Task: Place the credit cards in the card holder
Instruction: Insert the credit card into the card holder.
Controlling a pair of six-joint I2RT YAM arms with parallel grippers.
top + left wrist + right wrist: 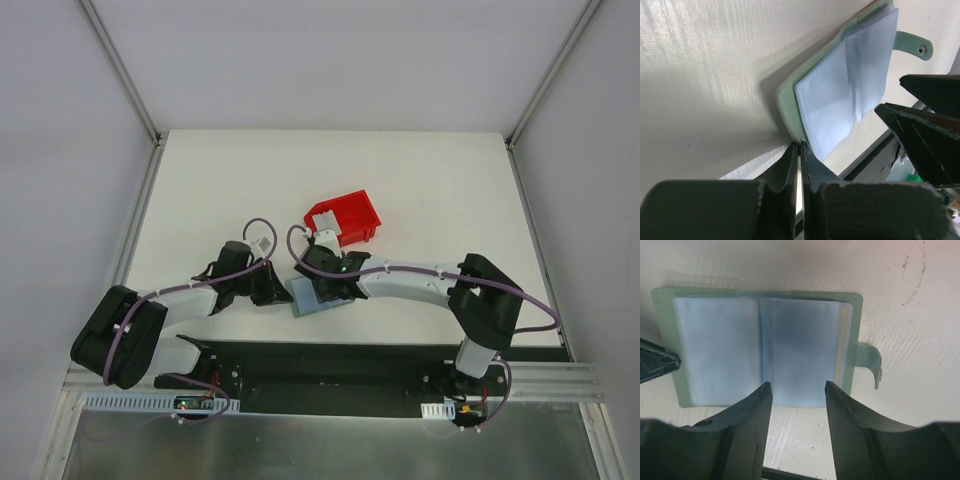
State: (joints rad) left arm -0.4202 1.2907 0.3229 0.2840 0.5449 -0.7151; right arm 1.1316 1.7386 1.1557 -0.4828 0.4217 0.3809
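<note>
Two spread right fingers [747, 435] frame the open card holder [720, 355].

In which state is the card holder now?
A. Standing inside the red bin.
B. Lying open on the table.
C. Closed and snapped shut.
B: the card holder lies spread open on the table, its pale blue sleeves showing and its snap tab unfastened.

The holder [308, 300] is laid open on the counter [420, 190], near its front edge, between the two tools. The left tool [272, 290] is set at its left edge, the right tool [333, 287] over its right side. The bin [345, 218] is placed behind it, apart.
</note>
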